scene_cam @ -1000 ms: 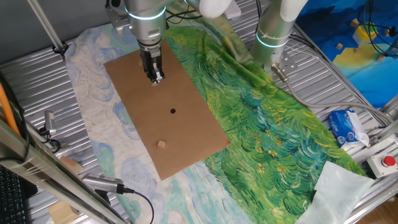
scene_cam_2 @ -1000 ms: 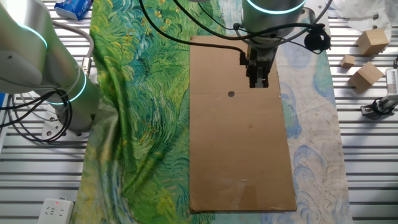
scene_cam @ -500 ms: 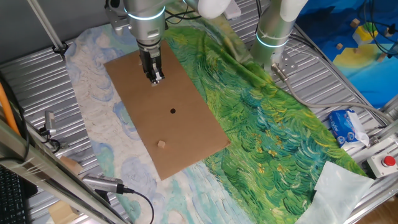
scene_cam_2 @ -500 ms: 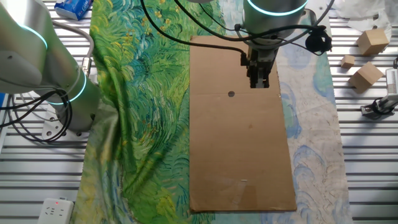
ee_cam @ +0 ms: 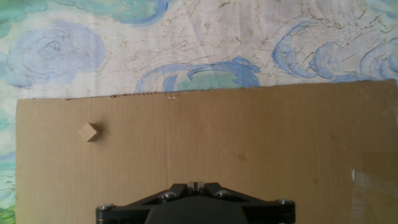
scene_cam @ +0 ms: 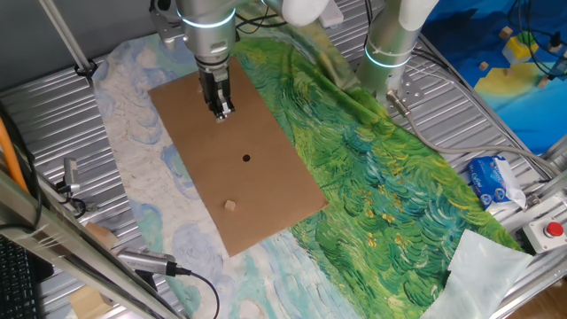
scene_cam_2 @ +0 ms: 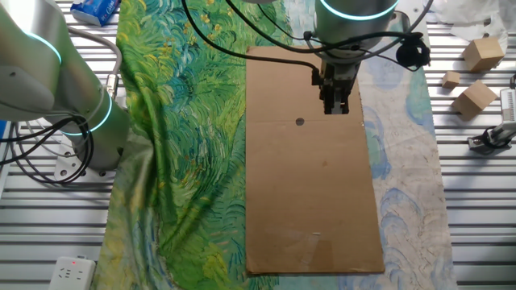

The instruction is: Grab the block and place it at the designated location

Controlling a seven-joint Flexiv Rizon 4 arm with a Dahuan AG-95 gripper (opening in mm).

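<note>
The metal worktop (scene_cam: 53, 97) has a painted cloth (scene_cam: 390, 195) over it, with a brown cardboard sheet (scene_cam: 266, 190) on top. The hand (scene_cam: 221, 112) hangs over the sheet's far end with fingers pinched together, empty. Black dot (scene_cam: 246, 159) sits mid-sheet, and the tiny block (scene_cam: 230, 206) lies near the sheet's close edge, well apart from the hand.

Green swirl-print cloth (scene_cam: 390, 177) beside pale blue one (scene_cam_2: 403, 201); wooden blocks (scene_cam_2: 476, 72) on metal table (scene_cam_2: 468, 209).

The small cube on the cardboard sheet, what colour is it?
Light tan wooden cube, clearest in the hand view.
</note>
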